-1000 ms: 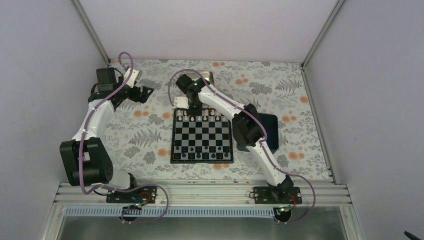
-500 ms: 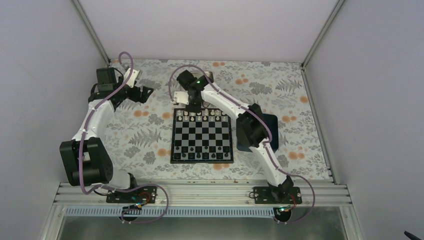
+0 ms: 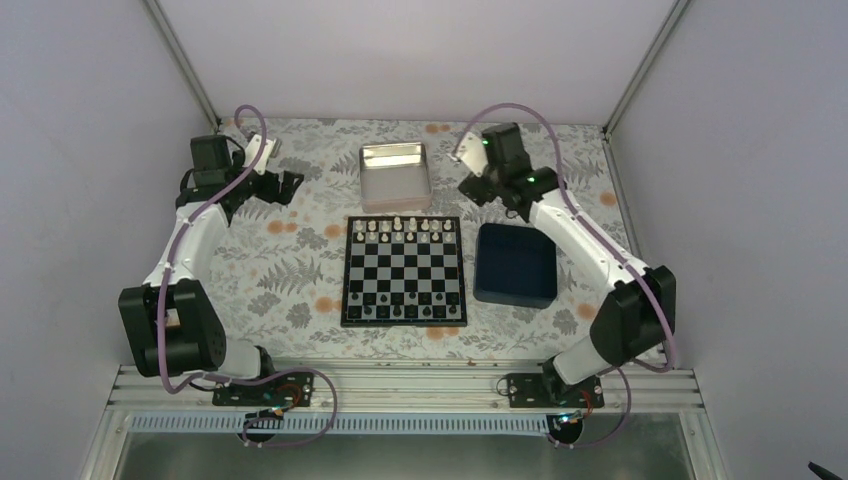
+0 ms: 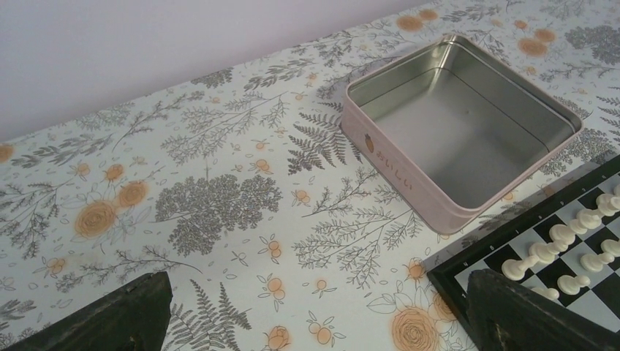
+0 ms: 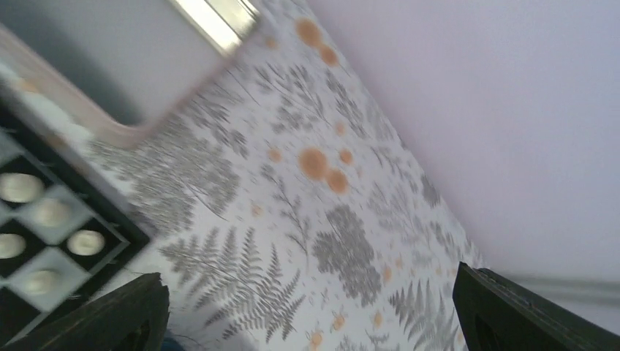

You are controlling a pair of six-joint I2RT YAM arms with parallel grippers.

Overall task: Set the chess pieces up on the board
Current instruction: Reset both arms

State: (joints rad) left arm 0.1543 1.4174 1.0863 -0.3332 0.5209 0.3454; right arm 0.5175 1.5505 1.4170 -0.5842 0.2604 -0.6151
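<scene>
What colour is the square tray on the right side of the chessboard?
The tray is dark blue, seen best in the top external view.

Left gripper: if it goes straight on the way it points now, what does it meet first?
Probably the bare flowered tablecloth: the open left gripper looks tilted down at it. The metal tin sits right of that line in the wrist view, though depth is unclear.

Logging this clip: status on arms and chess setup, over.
Left fingers open, empty, left of tin. Right fingers open, empty, off the board. Chess pieces lined along board's far edge. Nothing blocking.
</scene>
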